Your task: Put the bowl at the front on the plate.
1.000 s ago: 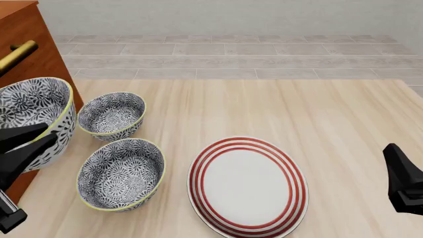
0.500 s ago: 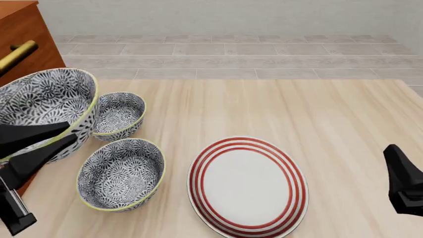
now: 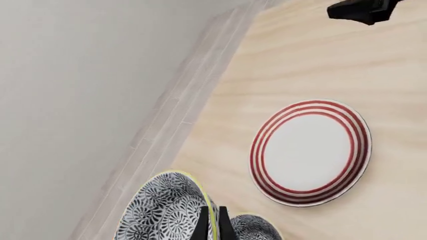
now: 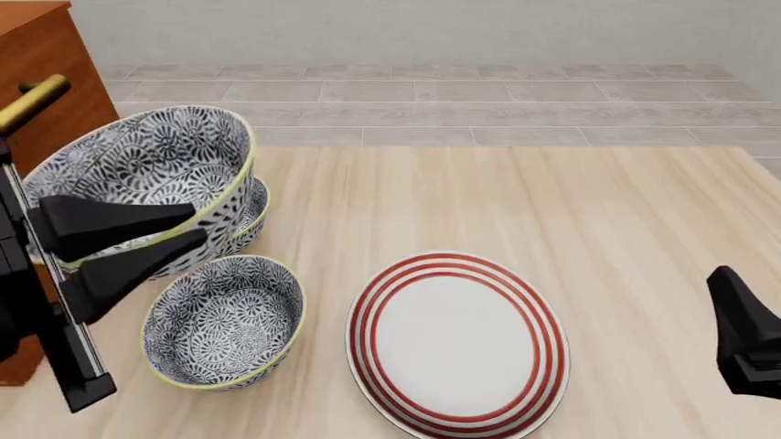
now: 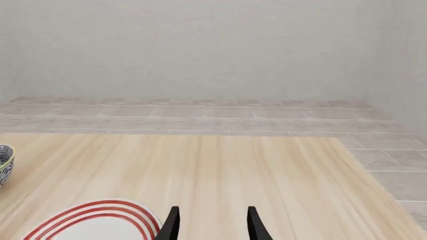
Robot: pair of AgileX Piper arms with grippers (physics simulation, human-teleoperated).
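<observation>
The bowl (image 4: 146, 169), dark blue-and-white floral with a thin yellow rim, hangs tilted above the table's left side. My left gripper (image 4: 199, 225) is shut on its rim, one finger inside and one outside. The left wrist view shows the same grip, with the left gripper (image 3: 212, 222) on the bowl (image 3: 167, 210). The white plate (image 4: 458, 338) with red rings lies flat at the front centre, to the right of the lifted bowl. It also appears in both wrist views as the plate (image 3: 310, 150) and the plate (image 5: 87, 220). My right gripper (image 5: 212, 225) is open and empty, low at the right edge.
Two look-alike bowls stand on the table. One bowl (image 4: 222, 320) is at the front left beside the plate. The other bowl (image 4: 252, 218) is behind it, mostly hidden by the lifted bowl. A wooden cabinet (image 4: 49, 64) with a brass handle (image 4: 31, 101) stands at the far left.
My left gripper has carried the bowl to the right, away from the cabinet, so that it now covers much of the rear bowl. The right gripper has stayed put.
</observation>
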